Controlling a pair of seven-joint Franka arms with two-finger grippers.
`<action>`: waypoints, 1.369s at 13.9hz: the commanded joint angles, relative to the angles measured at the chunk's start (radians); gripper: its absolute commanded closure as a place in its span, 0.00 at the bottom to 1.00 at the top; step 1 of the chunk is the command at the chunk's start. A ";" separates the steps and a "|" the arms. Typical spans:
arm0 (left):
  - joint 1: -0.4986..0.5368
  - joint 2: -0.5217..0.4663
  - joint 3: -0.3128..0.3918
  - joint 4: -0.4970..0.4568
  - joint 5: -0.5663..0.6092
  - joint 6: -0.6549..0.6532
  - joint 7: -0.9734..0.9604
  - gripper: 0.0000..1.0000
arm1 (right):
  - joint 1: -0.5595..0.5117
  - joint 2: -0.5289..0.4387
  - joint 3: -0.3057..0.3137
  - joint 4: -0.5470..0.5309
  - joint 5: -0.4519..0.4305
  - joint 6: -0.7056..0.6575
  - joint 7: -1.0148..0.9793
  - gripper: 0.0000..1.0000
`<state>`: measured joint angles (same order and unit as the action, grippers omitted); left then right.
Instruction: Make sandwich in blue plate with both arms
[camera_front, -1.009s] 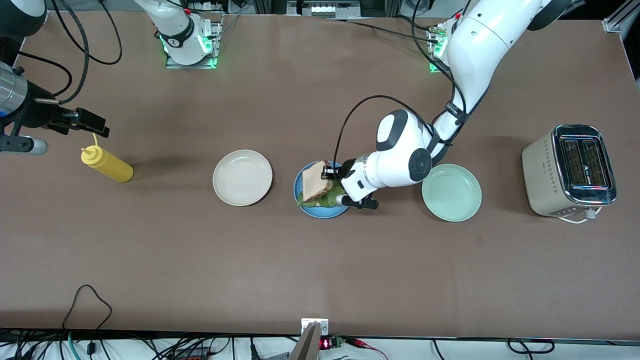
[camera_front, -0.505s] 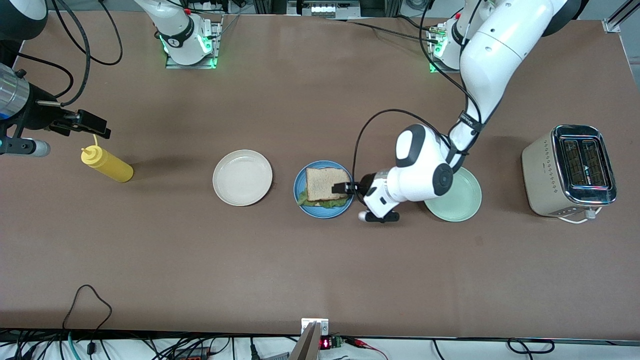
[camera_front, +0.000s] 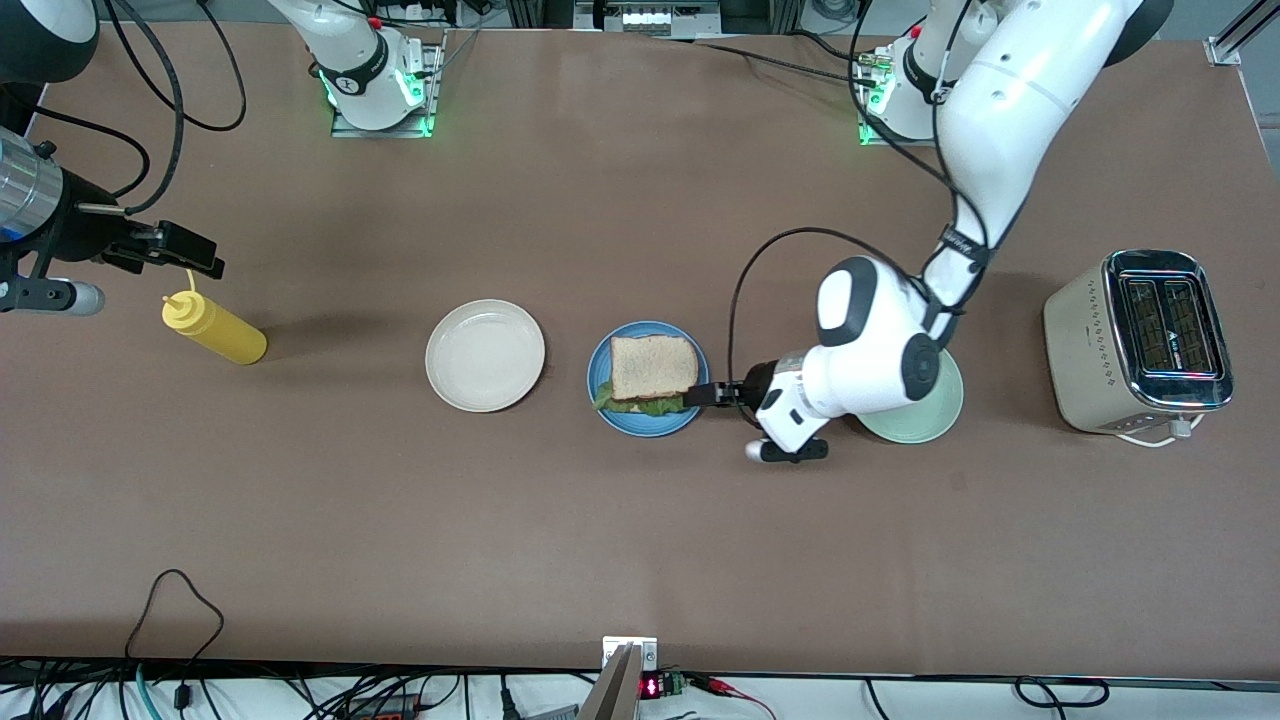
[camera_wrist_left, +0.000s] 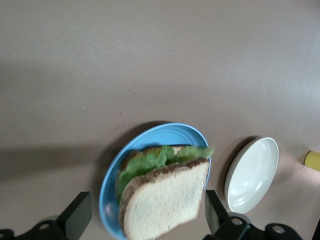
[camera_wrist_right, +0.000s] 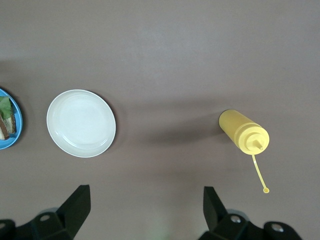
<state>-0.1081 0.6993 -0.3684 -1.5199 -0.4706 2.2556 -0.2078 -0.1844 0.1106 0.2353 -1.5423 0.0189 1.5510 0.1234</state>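
I read this as the closing step: the sandwich (camera_front: 652, 372) sits stacked in the blue plate (camera_front: 643, 421), top slice flat over the lettuce (camera_front: 640, 406), and nothing is held in either hand. My left gripper (camera_front: 702, 394) hangs well above the plate's rim on the side toward the left arm's end of the table, its fingers spread wide and empty. In the left wrist view the sandwich (camera_wrist_left: 162, 200) lies just ahead of the gripper, centred between the two fingers (camera_wrist_left: 75, 216) and not touching either. The lettuce (camera_wrist_left: 155, 160) pokes out from under the bread.

My right gripper (camera_front: 170, 250) waits over the mustard bottle (camera_front: 213, 328), well away from the plate, also spread wide with nothing in it; its wrist view shows the bottle (camera_wrist_right: 243, 131) and the cream plate (camera_wrist_right: 81, 123) below it.

Next I would lift the left hand clear without brushing the top slice. The main risk I see is a finger catching the bread's edge and sliding it off.
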 joint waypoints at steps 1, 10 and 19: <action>0.037 -0.115 0.039 -0.014 0.139 -0.114 0.002 0.00 | -0.001 0.003 0.002 0.014 0.015 -0.008 0.015 0.00; 0.054 -0.303 0.222 0.017 0.480 -0.252 0.010 0.00 | -0.004 0.003 0.001 0.014 0.015 -0.011 0.015 0.00; 0.041 -0.526 0.444 0.024 0.464 -0.536 0.159 0.00 | -0.003 0.003 0.002 0.014 0.015 -0.012 0.015 0.00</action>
<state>-0.0571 0.2333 0.0574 -1.4792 -0.0083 1.7907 -0.0757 -0.1851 0.1107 0.2345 -1.5423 0.0189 1.5504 0.1234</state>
